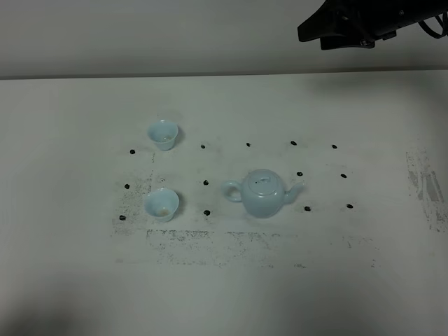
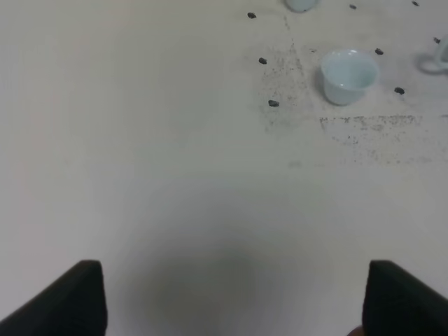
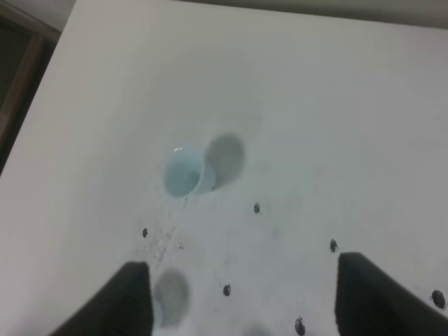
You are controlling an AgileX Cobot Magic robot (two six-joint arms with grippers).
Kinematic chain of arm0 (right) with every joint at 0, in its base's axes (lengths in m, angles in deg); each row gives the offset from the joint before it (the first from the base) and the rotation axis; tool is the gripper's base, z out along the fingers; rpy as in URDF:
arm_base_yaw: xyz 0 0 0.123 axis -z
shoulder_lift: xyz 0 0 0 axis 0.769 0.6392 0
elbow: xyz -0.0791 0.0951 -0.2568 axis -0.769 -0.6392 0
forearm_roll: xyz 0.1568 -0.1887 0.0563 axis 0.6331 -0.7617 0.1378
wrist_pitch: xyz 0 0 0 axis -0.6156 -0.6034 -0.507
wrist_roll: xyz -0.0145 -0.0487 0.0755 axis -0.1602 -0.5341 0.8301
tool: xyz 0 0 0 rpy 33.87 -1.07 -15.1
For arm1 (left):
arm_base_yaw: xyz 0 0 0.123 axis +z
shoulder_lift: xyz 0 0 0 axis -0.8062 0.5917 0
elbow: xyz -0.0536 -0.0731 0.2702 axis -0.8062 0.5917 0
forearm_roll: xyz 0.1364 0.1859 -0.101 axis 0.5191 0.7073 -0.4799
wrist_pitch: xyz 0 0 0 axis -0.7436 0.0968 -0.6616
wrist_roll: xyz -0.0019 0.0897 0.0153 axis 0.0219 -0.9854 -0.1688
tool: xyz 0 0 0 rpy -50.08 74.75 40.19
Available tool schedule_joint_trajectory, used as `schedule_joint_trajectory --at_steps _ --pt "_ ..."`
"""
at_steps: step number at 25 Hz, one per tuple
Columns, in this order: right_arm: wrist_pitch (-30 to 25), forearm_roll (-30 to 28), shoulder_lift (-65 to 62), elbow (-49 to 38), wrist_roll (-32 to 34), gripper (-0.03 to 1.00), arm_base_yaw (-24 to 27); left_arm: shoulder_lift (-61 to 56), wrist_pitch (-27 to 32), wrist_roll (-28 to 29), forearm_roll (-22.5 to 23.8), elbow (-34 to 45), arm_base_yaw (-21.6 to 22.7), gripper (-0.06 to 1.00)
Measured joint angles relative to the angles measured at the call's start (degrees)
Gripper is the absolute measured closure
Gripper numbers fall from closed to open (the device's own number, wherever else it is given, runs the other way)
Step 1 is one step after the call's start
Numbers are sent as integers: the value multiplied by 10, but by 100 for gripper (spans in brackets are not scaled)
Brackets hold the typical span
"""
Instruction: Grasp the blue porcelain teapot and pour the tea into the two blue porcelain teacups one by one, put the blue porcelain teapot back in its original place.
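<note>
While left tool (image 2: 236, 271) and right tool (image 3: 243, 266) gape wide, empty — glossy round-bellied teapot (image 1: 262, 194) stands near two flared teacups (image 1: 162, 134) (image 1: 162, 204).

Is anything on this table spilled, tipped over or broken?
Nothing stands out. The teapot, the far teacup and the near teacup stand upright and apart; no puddle shows. The table has only worn dark scuffs around them.

Left gripper (image 2: 236, 302) is hanging over the white table (image 2: 140, 140), jaws standing wide apart with nothing between. One teacup (image 2: 348, 75) is sitting upright among black dots (image 2: 273, 103) and speckled scuffs (image 2: 364, 122). A second teacup (image 2: 302, 4) and the teapot's handle (image 2: 435, 61) are showing only as slivers at the frame edge.
</note>
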State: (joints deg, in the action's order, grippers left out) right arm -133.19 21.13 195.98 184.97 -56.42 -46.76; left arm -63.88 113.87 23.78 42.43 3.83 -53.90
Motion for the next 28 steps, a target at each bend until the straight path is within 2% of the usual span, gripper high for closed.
schedule_joint_trajectory --at_steps 8,12,16,19,25,28 --pt "0 -7 -2 0 -7 39 0 0 0 0 -3 0 0 19" --pt "18 -68 -23 0 -8 39 -9 0 0 0 -4 0 0 19" --pt "61 -182 -68 0 -7 39 -54 0 0 0 -4 0 0 19" --pt "86 -284 -98 0 14 39 -123 0 -1 0 -4 0 0 19" --pt "95 -536 -97 0 111 39 -275 0 -1 0 -4 0 0 19" --pt "94 -635 -74 0 148 39 -317 0 -1 0 -5 0 0 19"
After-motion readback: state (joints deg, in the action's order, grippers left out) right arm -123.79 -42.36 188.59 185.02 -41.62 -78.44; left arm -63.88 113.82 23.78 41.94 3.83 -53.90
